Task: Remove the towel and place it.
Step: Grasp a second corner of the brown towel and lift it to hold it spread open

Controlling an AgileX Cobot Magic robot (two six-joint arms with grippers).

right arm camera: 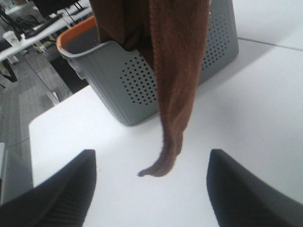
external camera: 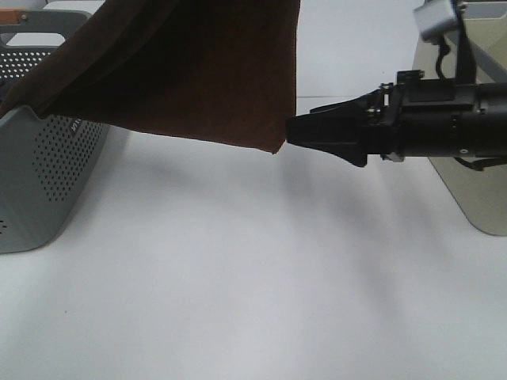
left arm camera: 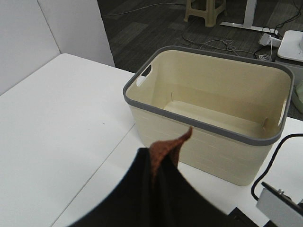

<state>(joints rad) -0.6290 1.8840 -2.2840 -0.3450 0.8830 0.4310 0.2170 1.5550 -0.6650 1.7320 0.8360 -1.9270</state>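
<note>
The dark reddish-brown towel [external camera: 182, 71] hangs lifted, stretching from the grey perforated basket [external camera: 40, 174] toward the middle of the table. My left gripper [left arm camera: 154, 163] is shut on a top corner of the towel [left arm camera: 173, 144], and a brown tip pokes out past its black fingers. In the high view this gripper is out of frame. My right gripper [external camera: 295, 131] reaches in from the right, level with the towel's lower right corner and close to it. Its fingers [right arm camera: 57, 189] stand wide open, and the towel's hanging tip [right arm camera: 161, 165] dangles ahead, between them and apart.
An empty cream basket with a grey rim [left arm camera: 265, 137] stands on the right side of the white table [external camera: 238, 301], behind my right arm. The grey basket [right arm camera: 128, 80] has an orange rim at its far side. A cable [left arm camera: 270, 161] lies beside the cream basket.
</note>
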